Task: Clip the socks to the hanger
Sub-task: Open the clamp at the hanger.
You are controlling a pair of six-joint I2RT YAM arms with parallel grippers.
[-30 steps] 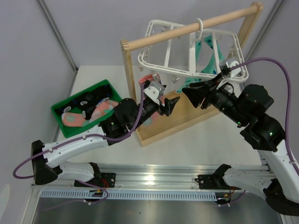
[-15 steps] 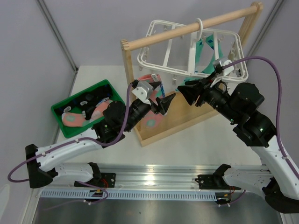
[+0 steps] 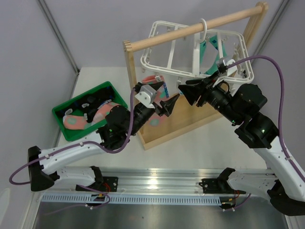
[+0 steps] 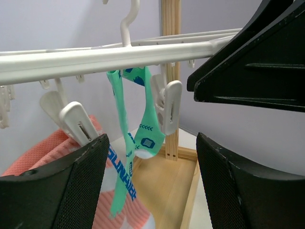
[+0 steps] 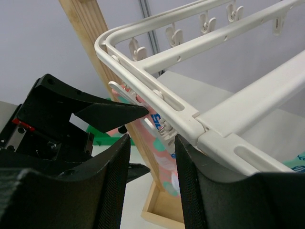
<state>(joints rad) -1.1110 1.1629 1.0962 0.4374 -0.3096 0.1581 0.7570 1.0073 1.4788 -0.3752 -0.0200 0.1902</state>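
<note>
The white hanger [image 3: 167,47] hangs by its hook from a wooden rod. A salmon-pink sock [image 4: 53,149] hangs at the hanger's near-left corner, below a white clip [image 4: 80,123]. My left gripper [image 3: 169,103] is open just under that corner; the pink sock [image 5: 161,158] hangs beyond its fingers, not between them. My right gripper [image 3: 189,90] faces it from the right, jaws apart, with a hanger clip [image 5: 164,130] just beyond its fingertips [image 5: 185,151]. The pads do not touch the clip. More socks, pink [image 3: 72,122] and black [image 3: 90,101], lie in a green bin.
The wooden rack [image 3: 177,125] has a tray-like base and a round rod [image 3: 190,30] carrying the hanger. Teal-green socks [image 4: 147,138] with navy marks hang from the hanger's far side. The green bin [image 3: 107,87] sits left of the rack. Both grippers' fingers nearly meet under the hanger.
Both grippers have shifted a little up and left toward the hanger's near-left corner. The left jaws have widened slightly. The right jaws keep the same gap.
</note>
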